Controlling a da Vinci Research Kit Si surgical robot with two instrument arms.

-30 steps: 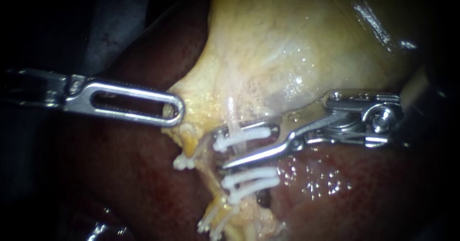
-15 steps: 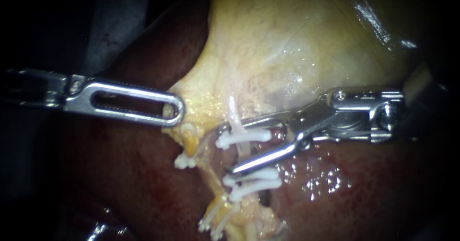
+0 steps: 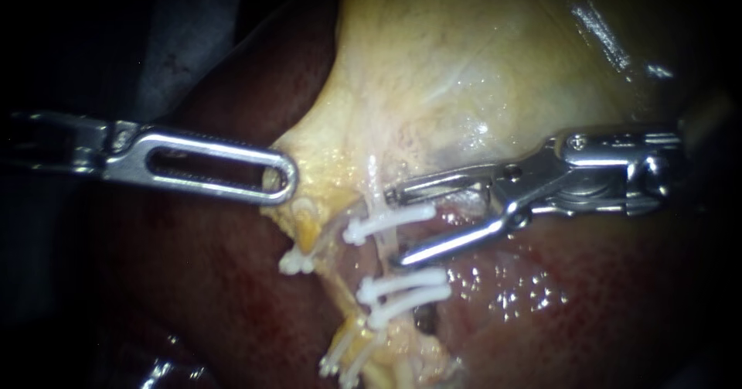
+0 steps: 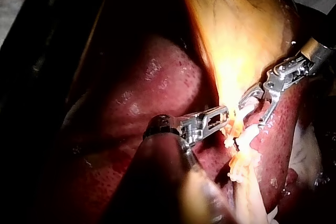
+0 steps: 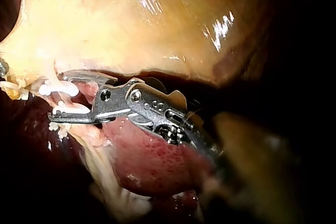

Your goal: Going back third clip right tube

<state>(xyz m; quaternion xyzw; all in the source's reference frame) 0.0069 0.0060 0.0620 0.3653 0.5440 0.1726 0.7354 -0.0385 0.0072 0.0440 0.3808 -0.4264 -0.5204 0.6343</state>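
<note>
**Operative field, endoscope view, with the wrist views for support.** Nearest the camera, the left instrument is seen entering from the left. Its slotted jaws are pressed together on the pale yellow lower edge of the gallbladder, which is pinched at their tips. The right instrument is seen entering from the right. Its jaws are spread with a clear gap and nothing is gripped. Their tips are placed just beside the right tube, one above and one below the upper clip. In the right wrist view this white clip is shown between the spread jaws, close to their tips; whether metal touches it cannot be told.

The right tube is shown as a thin pale strand running down from the gallbladder and crossed by three white clips. These are the upper clip and, set apart further down, two lower clips lying close together. The lower jaw tip is seen between the upper clip and this pair. To the left, a second tube, short and yellow, is seen bearing a small white clip.

Behind these, the glistening gallbladder is seen rising, with the dark red liver lying under it on both sides.
</note>
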